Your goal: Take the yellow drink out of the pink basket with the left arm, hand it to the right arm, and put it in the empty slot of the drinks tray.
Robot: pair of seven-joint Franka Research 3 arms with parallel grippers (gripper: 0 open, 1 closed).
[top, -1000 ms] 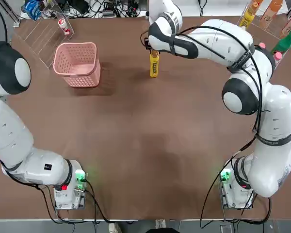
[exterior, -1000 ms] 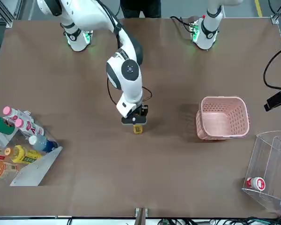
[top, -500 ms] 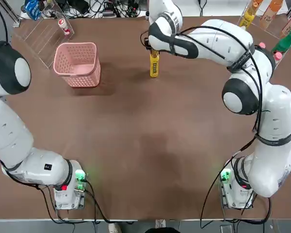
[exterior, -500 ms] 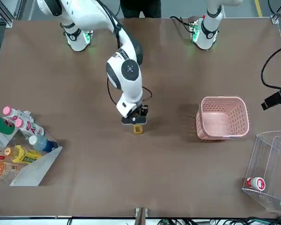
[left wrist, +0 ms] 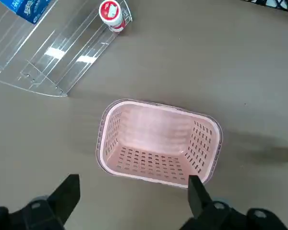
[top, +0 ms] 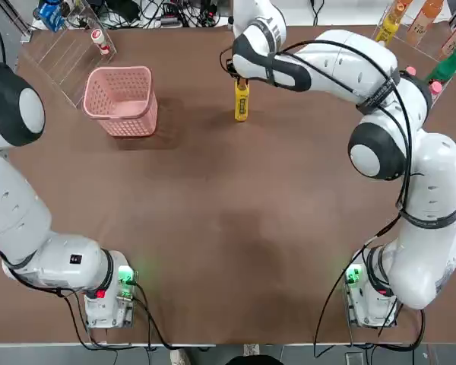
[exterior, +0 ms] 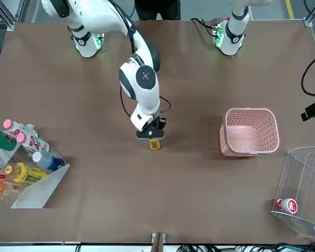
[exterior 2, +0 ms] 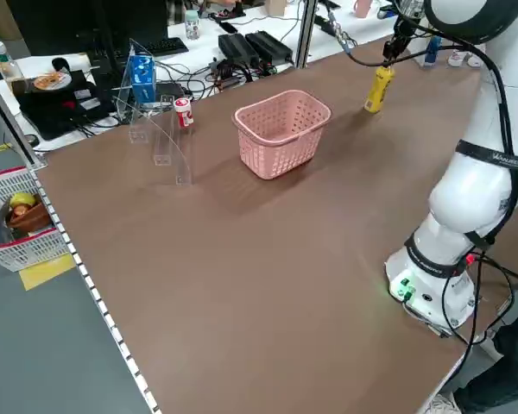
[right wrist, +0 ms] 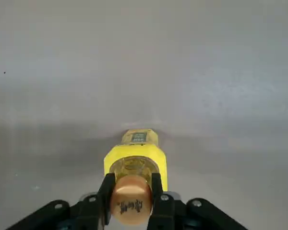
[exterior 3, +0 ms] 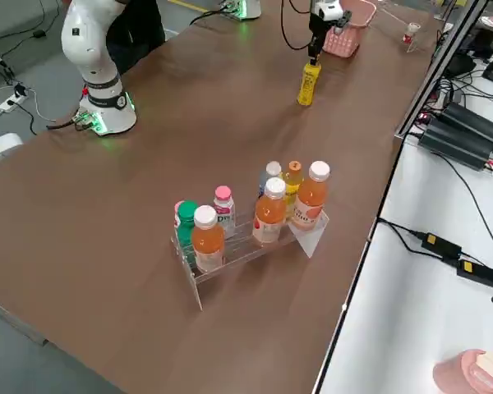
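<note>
Table (top: 228,228) of brown cloth carries everything, with both arms based at its near edge. The right arm reaches far across to the middle of the far side, where the right gripper (right wrist: 131,199) pinches the neck of the yellow drink (top: 242,101), a finger pressed on each side just under the cap. The bottle stands upright with its base at the table; whether it rests on the cloth or hangs just above cannot be told. The left arm is raised over the far left part of the table, and the left gripper (left wrist: 132,194) hovers above the pink basket (top: 121,99) with its fingers spread wide, gripping nothing. The basket stands upright and empty, well apart from the bottle. The drinks tray (exterior 3: 246,238), a clear rack at the far right corner, carries orange, pink-capped, green and yellow bottles. A second clear rack (top: 68,49) sits just beyond the basket, with a small red-and-white bottle (top: 100,40) lying in it.
</note>
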